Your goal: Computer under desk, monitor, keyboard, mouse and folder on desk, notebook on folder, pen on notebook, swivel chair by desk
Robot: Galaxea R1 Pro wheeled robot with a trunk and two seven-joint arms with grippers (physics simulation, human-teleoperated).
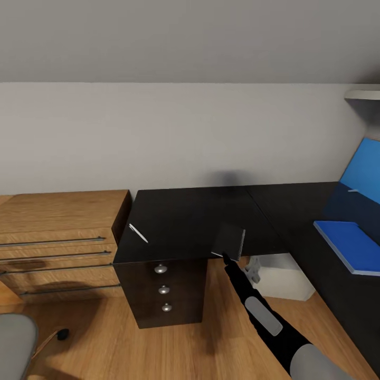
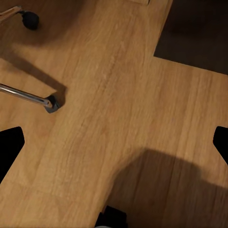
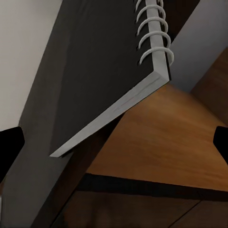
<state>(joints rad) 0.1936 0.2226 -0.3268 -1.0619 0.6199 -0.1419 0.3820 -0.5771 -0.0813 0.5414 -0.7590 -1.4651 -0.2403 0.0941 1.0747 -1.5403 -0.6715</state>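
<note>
- The notebook (image 1: 228, 241) is seen lying at the front edge of the black tabletop (image 1: 195, 221), slightly overhanging it, at about 6 o'clock on the near wing.
- The right tool (image 1: 225, 258) is parked just at the notebook's near edge; in the right wrist view its fingers (image 3: 10, 145) are spread wide with the notebook (image 3: 95, 71) between and ahead of them, nothing pinched.
- The pen (image 1: 138, 233) is left at 9 o'clock of the notebook, close to the tabletop's left edge, with plenty of bare surface between the two.
- The folder (image 1: 345, 244) is laid flat on the right wing at 3 o'clock, well apart from the notebook, near that wing's front edge.
- The computer (image 1: 282, 277) is tucked under the corner.
- A wooden drawer cabinet (image 1: 58, 240) is butted against the tabletop's left side.
- The swivel chair (image 1: 16, 338) is caught at 8 o'clock; open floor (image 1: 211, 338) is left in front.
- The left tool (image 2: 114, 142) is held spread over bare floor, near a chair leg (image 2: 28, 96).
</note>
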